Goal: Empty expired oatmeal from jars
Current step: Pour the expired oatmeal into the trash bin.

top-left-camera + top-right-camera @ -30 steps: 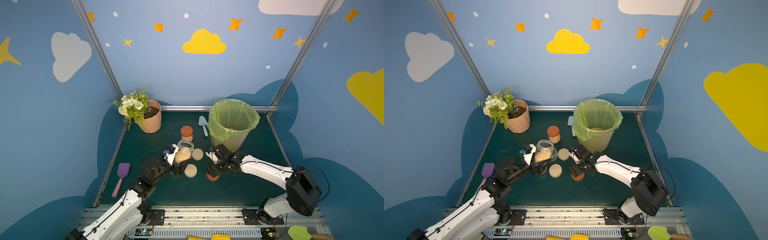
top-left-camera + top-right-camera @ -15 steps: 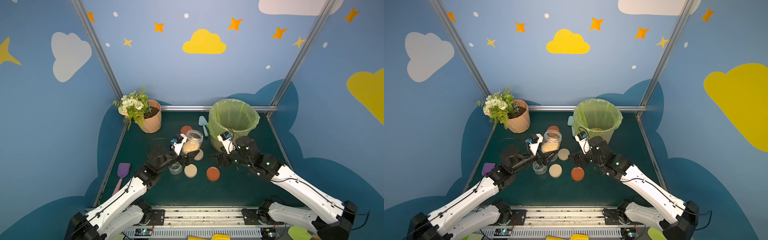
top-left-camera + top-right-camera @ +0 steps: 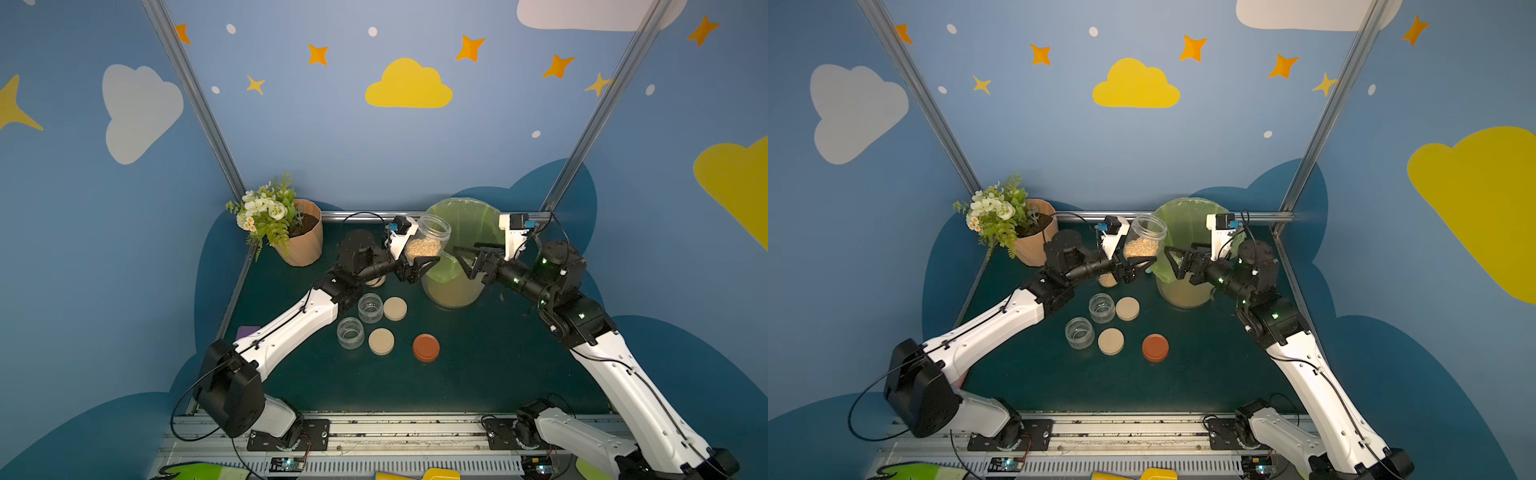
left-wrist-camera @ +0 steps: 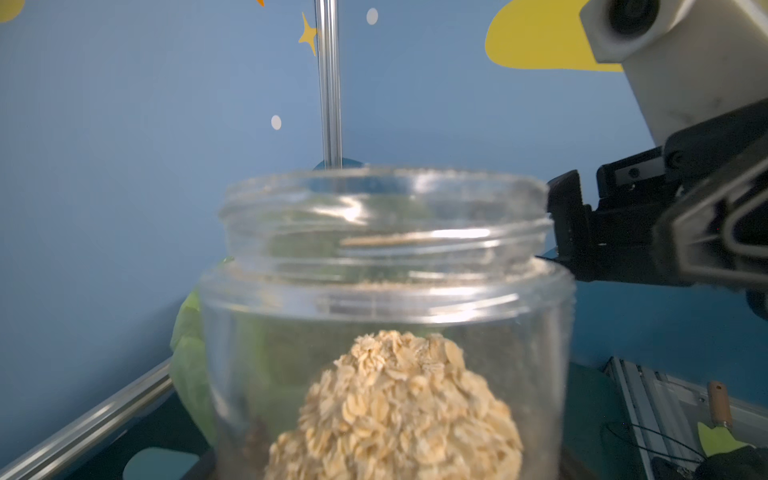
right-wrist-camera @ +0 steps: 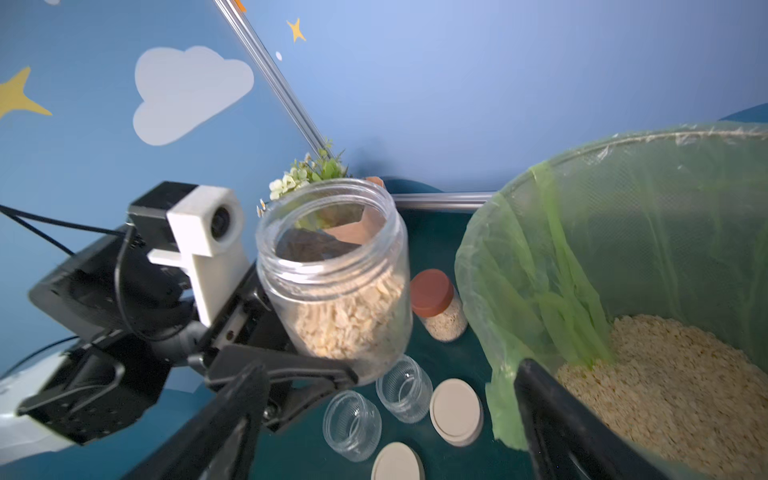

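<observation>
My left gripper (image 3: 419, 264) is shut on a lidless clear jar (image 3: 428, 239) (image 5: 336, 282), held upright in the air beside the bin's left rim. Oatmeal (image 4: 395, 407) fills its lower half. My right gripper (image 3: 467, 259) (image 5: 390, 415) hovers open and empty at the bin's near rim, facing the jar. Two empty jars (image 3: 370, 307) (image 3: 350, 332) stand on the mat by two beige lids (image 3: 395, 308) (image 3: 381, 340) and a rust-red lid (image 3: 426, 347). A red-lidded jar (image 5: 438, 303) with oatmeal stands behind the left arm.
The beige bin with green liner (image 3: 469, 205) (image 5: 623, 141) holds a layer of oatmeal (image 5: 665, 374). A peach flowerpot (image 3: 305, 245) stands at the back left. A purple spatula (image 3: 247, 331) lies under the left arm. Blue walls close in three sides.
My left gripper has lifted the oatmeal jar off the mat and carried it back toward the bin. My right gripper left the red lid on the mat, rose to the bin and opened wider.
</observation>
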Robot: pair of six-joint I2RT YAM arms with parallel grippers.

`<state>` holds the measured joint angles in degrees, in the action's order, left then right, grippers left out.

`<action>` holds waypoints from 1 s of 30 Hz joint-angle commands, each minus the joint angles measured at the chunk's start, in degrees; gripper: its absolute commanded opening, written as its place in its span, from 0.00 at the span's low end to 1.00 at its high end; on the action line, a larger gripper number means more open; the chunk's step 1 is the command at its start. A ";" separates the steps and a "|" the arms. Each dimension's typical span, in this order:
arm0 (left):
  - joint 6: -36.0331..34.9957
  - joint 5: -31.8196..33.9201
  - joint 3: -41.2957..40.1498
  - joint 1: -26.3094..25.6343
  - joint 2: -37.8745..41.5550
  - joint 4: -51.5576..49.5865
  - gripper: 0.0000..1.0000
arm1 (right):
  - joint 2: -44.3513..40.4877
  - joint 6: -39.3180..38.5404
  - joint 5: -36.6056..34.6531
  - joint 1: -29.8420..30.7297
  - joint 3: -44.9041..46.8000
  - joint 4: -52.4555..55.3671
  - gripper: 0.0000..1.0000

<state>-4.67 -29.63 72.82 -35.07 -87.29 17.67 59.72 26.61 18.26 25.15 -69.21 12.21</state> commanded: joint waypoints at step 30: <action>-4.47 -10.80 34.40 -2.54 -22.58 -8.80 0.03 | 26.09 6.02 9.40 -9.13 -17.31 -10.01 0.92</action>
<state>-6.81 -33.08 104.47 -35.05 -110.85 6.74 84.05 32.49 29.12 16.32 -84.47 7.49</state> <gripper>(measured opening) 0.847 0.923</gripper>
